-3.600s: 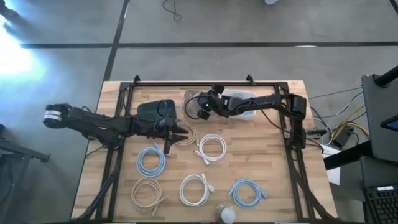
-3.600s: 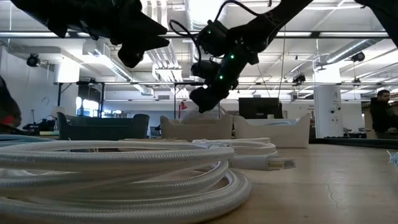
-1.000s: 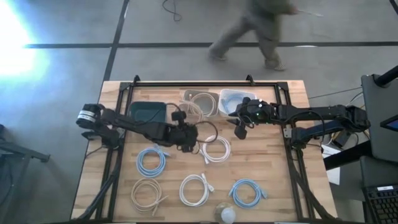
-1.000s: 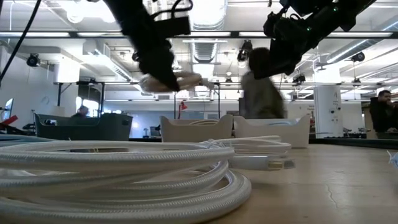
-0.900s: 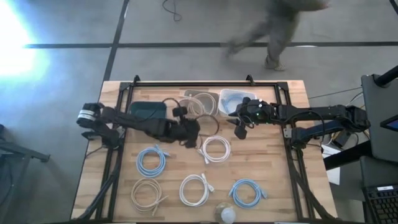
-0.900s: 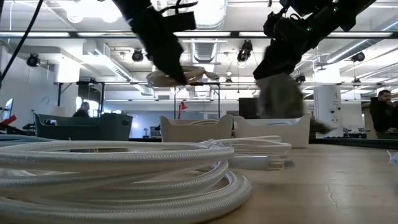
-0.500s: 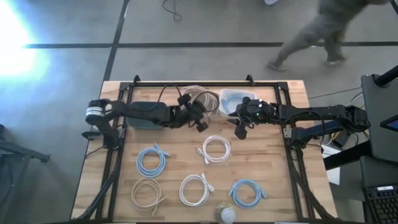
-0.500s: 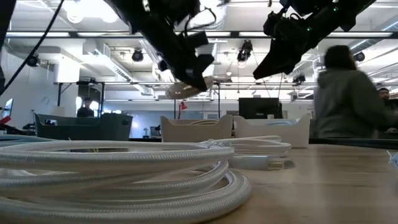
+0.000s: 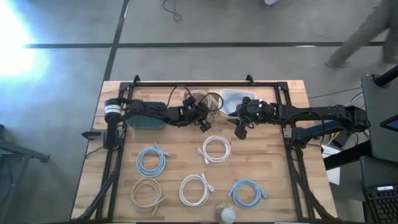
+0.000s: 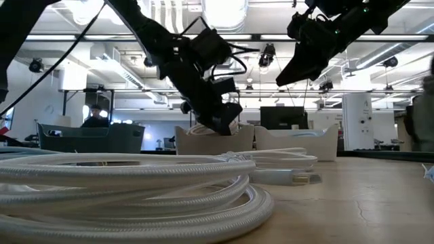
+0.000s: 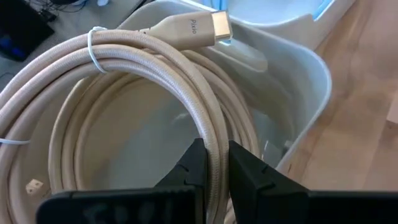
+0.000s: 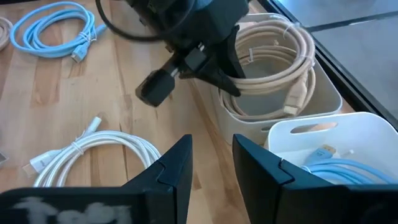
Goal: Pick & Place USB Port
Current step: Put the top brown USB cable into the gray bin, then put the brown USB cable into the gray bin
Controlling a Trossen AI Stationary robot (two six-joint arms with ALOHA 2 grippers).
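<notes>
A beige coiled USB cable (image 11: 124, 56) tied with a white twist tie sits at the mouth of a white bin (image 12: 323, 93) at the table's far middle. My left gripper (image 11: 216, 180) is shut on it, reaching over the bin's near rim (image 9: 198, 109). The coil (image 12: 273, 46) lies inside the bin walls in the right wrist view, and its plug (image 12: 292, 102) hangs down inside. My right gripper (image 12: 211, 165) is open and holds nothing. It hovers above the table to the right of that bin (image 9: 239, 132). My left gripper pinches one strand of the beige coil (image 11: 214, 152) between its two fingers, on the coil's near side. The fingers slant down toward the right, as the low view shows (image 10: 220, 122). The rest of the coil spreads beyond the fingers, tilted, inside the bin.
A second white bin (image 12: 348, 134) holding a light blue cable stands just right of the first. A dark bin (image 9: 144, 121) lies under my left arm. Several coiled cables lie on the wooden table: white (image 9: 212, 148), blue (image 9: 151, 160), beige (image 9: 146, 191), white (image 9: 196, 188), blue (image 9: 245, 191).
My left gripper has carried the beige coil from above the table's middle toward the far edge and down into the white bin, and is now shut on it. A person has walked past behind the table toward the right.
</notes>
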